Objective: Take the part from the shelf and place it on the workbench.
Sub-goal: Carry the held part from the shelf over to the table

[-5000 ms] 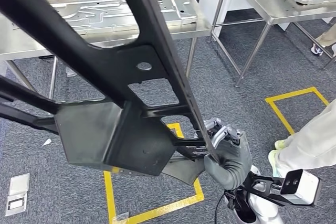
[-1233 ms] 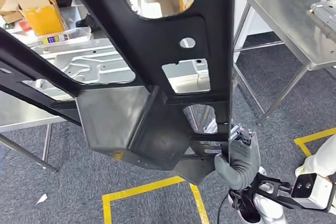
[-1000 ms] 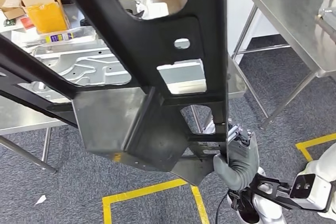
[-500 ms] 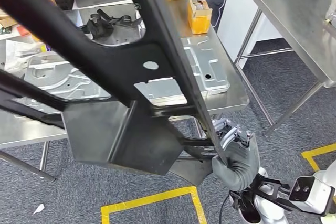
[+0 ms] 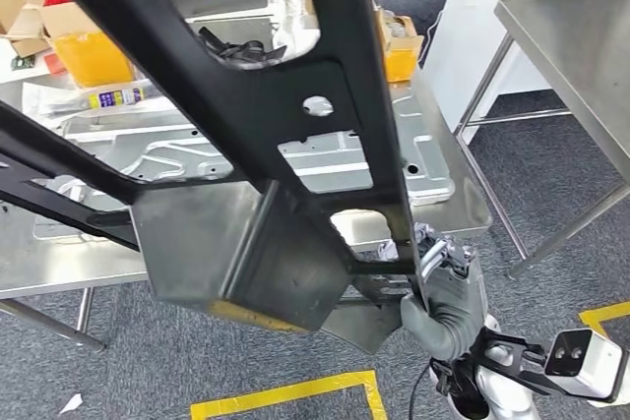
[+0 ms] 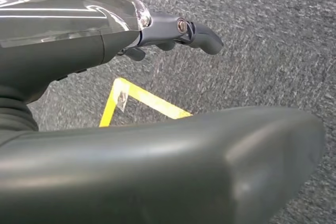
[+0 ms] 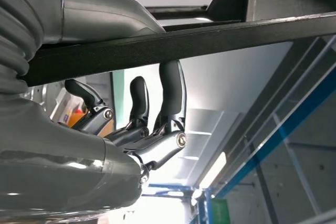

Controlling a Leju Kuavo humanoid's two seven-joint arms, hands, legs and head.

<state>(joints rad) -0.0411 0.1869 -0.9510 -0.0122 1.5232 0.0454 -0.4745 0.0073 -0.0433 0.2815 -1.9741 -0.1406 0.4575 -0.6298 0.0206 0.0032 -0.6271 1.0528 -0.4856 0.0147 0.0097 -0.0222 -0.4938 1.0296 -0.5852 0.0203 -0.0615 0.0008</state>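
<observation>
One hand, the right hand (image 5: 440,304) at lower right of the head view, is gripping the part (image 5: 245,135) by a thin edge, thumb over and fingers (image 7: 171,95) under. The left hand (image 6: 186,27) is hanging over carpet, fingers extended, holding nothing. Since half a second ago the workbench (image 5: 74,263) has been sliding closer beneath, so placing is nearing. That part is a matte black, flat-barred frame with cutouts, filling the frame's centre; the bench is brushed steel.

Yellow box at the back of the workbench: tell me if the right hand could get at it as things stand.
Probably not. The right hand grips the edge of the big black frame, so it is not free, and the frame hangs between it and the yellow box, which sits at the far side of the workbench.
</observation>
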